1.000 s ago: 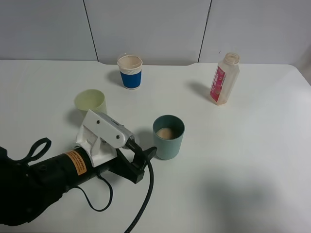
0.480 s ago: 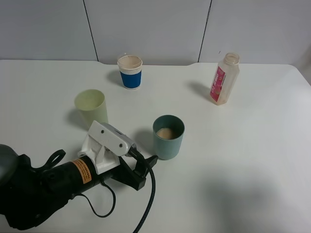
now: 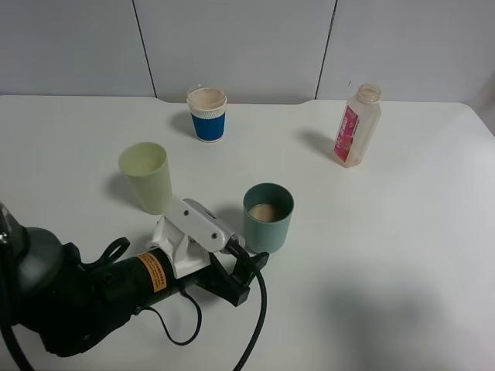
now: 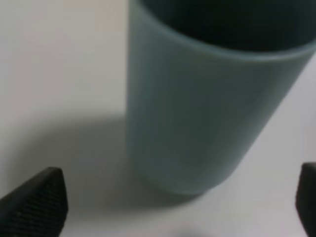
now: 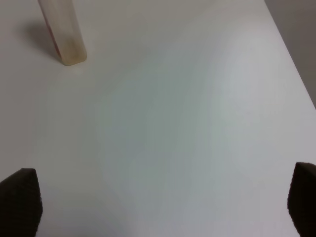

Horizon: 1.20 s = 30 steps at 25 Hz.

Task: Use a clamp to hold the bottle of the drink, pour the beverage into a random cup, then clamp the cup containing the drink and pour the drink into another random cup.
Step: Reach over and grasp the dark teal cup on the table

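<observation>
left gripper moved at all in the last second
Yes. In the exterior high view the left gripper has shifted right and slightly down the picture, closing on the teal cup, which stayed put.

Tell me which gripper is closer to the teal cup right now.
Left. The left gripper sits at the base of the teal cup, jaws open, not touching it. The right gripper hangs over the table toward the bottle, away from the cup.

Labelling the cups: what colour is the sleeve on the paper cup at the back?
Blue. The paper cup shows best in the exterior high view.
</observation>
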{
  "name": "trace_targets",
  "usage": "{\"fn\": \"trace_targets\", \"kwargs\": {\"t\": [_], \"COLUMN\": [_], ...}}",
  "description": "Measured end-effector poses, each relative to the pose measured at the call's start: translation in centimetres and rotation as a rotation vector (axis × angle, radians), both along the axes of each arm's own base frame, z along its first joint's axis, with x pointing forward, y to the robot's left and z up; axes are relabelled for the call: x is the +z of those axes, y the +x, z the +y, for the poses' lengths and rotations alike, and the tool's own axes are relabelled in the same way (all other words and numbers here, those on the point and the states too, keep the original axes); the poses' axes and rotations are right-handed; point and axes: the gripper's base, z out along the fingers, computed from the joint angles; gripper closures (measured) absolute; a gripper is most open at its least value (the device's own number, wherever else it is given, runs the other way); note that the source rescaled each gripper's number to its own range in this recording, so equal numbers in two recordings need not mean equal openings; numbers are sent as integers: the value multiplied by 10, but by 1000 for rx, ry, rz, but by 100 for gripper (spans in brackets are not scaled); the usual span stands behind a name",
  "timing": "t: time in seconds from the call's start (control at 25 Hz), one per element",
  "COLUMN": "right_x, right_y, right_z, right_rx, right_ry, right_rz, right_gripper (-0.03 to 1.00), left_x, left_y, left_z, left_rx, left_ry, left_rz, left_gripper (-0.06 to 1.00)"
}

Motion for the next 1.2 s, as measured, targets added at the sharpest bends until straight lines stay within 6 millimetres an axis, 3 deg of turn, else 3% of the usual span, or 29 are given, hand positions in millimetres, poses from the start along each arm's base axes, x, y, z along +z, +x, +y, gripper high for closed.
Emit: {"fn": "trace_targets", "kwargs": {"t": [0.56,1.2], "right_x": [0,0], "right_y": [0,0], "right_z": [0,0], "right_rx": [0,0], "right_ry": [0,0], "right_rz": [0,0], "right_gripper": [-3,-3], "left_x": [-10,-22], "left_y": [19,27], "left_z": [-39,-48], "left_rx": [-51,-35], "left_ry": [-64,-104], "left_rz": [-33,17], "left_gripper": [15,15]}}
